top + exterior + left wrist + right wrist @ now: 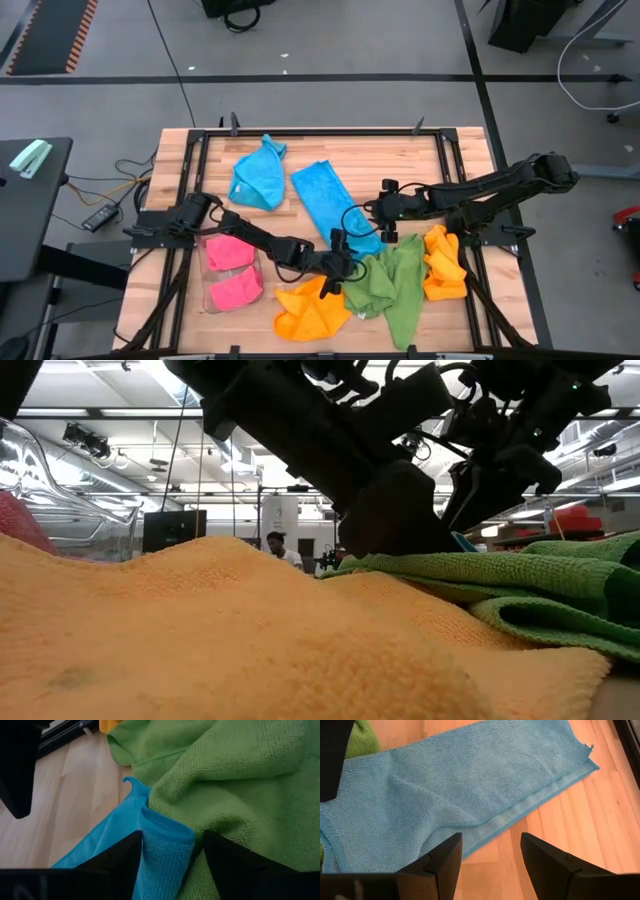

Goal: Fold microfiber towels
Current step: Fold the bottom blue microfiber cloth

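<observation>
At mid-table the left gripper [170, 857] straddles a raised fold at the end of the long blue towel [330, 205], fingers spread, nothing pinched yet. Soft, light and limp, it should drag and bunch, so that doubled edge beside the green towel [392, 285] looks the best hold. Right gripper [490, 855] hovers open over the blue cloth's long hem, holding nothing.

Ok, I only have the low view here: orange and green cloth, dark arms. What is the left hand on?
Observer: The left hand straddles a raised fold of the blue towel, beside the green towel.
Operator: Pinched yet?
Observer: No, its fingers stand open around the fold.
Operator: And the right hand?
Observer: The right hand hovers open above the same towel's flat stretch.
</observation>
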Tool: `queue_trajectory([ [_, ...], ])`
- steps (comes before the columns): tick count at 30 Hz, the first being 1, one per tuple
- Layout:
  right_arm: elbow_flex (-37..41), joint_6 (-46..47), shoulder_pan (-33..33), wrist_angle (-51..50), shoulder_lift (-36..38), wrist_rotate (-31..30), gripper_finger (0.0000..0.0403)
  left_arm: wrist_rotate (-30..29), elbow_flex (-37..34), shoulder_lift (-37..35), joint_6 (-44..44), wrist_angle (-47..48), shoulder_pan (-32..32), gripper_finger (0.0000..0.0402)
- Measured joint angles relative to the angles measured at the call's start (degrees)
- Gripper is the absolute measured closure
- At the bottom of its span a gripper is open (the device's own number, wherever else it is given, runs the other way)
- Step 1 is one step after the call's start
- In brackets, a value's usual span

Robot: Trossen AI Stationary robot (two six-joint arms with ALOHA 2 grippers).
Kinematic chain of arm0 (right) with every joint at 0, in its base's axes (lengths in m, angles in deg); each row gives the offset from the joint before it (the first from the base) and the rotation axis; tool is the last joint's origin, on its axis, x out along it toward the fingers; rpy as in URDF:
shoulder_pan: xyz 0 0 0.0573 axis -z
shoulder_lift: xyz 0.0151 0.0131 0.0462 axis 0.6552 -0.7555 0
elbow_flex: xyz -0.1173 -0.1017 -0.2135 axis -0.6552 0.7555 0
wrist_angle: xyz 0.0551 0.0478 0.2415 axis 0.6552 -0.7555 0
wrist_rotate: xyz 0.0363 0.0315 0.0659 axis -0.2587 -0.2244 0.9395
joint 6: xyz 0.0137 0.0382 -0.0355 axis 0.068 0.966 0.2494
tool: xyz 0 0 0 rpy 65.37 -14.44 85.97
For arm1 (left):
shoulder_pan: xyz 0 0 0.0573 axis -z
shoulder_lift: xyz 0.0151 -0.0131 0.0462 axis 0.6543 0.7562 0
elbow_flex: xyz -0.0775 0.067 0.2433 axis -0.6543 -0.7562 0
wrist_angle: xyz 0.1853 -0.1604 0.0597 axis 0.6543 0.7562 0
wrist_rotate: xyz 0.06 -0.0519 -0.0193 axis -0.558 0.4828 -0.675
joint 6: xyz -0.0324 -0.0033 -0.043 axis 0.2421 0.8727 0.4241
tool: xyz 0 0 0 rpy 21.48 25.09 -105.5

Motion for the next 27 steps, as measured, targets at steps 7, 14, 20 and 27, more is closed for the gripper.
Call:
queue_trajectory([
  [7, 0.0, 0.0, 0.0, 0.0, 0.0, 0.0, 0.0191, -1.8, 0.0, 0.0, 0.5, -0.4, 0.0, 0.0239],
  [14, 0.0, 0.2, 0.0, 0.0, 0.0, 0.9, 0.0191, -1.9, 0.0, 0.0, 1.5, -0.5, 0.0, 0.0309],
  [20, 0.1, 0.8, -2.2, 4.8, -0.1, 4.1, 0.0191, -1.8, 0.0, -0.8, 3.2, 1.7, 0.1, 0.0385],
  [27, 3.6, -1.8, -11.4, 18.9, -0.2, 4.0, 0.0191, -1.7, 0.0, -5.8, 8.0, 9.8, 0.4, 0.0373],
])
